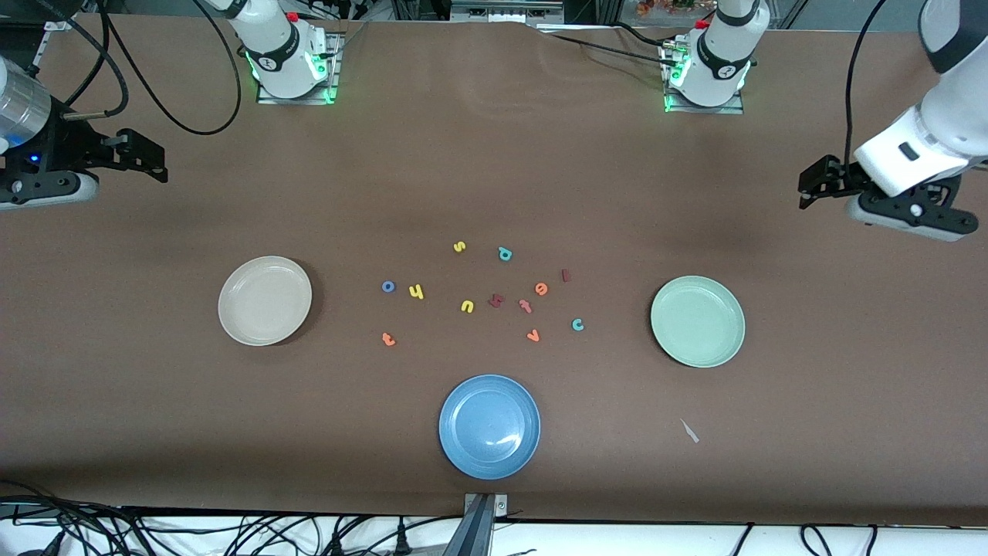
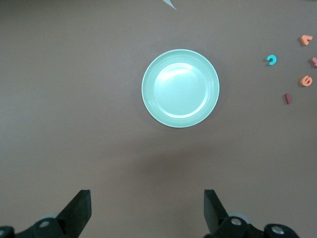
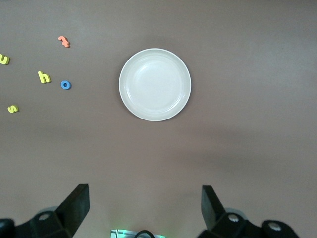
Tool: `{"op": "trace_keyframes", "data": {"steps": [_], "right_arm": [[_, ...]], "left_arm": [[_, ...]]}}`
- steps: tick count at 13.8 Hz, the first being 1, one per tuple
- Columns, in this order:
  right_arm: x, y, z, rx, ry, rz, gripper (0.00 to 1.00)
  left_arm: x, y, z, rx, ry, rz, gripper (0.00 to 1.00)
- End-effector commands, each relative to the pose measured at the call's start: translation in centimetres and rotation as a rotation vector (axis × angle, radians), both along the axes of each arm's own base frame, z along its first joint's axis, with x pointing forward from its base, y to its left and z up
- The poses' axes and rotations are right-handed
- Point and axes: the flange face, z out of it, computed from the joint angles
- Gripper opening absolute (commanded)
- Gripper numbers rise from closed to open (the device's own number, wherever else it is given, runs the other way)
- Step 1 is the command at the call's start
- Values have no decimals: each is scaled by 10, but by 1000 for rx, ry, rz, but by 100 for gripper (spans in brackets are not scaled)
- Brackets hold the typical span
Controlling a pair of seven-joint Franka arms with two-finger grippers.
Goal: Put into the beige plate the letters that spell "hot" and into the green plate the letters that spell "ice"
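The beige plate [image 1: 265, 300] [image 3: 155, 84] lies toward the right arm's end of the table, and the green plate [image 1: 698, 320] [image 2: 180, 88] toward the left arm's end. Nothing lies in either plate. Between them lie the blue o [image 1: 388, 286] [image 3: 66, 85], yellow h [image 1: 416, 291] [image 3: 44, 77] and orange t [image 1: 388, 338] [image 3: 64, 41]. Closer to the green plate are the orange e [image 1: 541, 289] [image 2: 306, 81], dark red i [image 1: 566, 275] [image 2: 288, 98] and teal c [image 1: 577, 324] [image 2: 271, 60]. The right gripper [image 1: 160, 162] [image 3: 145, 206] and left gripper [image 1: 809, 189] [image 2: 147, 208] hang open and empty over the table's ends.
A blue plate [image 1: 489, 426] sits nearest the front camera. Other letters lie among the task letters: yellow s [image 1: 459, 247], teal a [image 1: 505, 253], yellow u [image 1: 467, 306], a dark red letter [image 1: 496, 300], pinkish t [image 1: 526, 306], orange v [image 1: 532, 335]. A small pale scrap [image 1: 689, 431] lies near the green plate.
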Motion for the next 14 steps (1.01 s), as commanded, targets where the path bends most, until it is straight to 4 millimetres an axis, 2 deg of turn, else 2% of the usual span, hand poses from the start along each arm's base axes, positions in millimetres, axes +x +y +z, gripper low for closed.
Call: {"op": "trace_keyframes", "data": {"steps": [1, 2, 4, 8, 9, 14], "right_arm": [[-1, 1, 6, 7, 0, 6, 100], [-1, 1, 5, 7, 2, 6, 100], [-1, 0, 6, 6, 0, 6, 100], [-1, -1, 5, 4, 2, 4, 100], [-1, 0, 6, 4, 0, 6, 100], [-1, 1, 6, 4, 0, 8, 100]], "left_arm": [[13, -15, -32, 14, 58, -34, 100], [14, -20, -39, 0, 73, -35, 100], [13, -22, -34, -15, 65, -25, 100], [3, 9, 0, -17, 5, 15, 100], [1, 11, 9, -13, -11, 17, 100], [-1, 13, 22, -24, -41, 27, 100]]}}
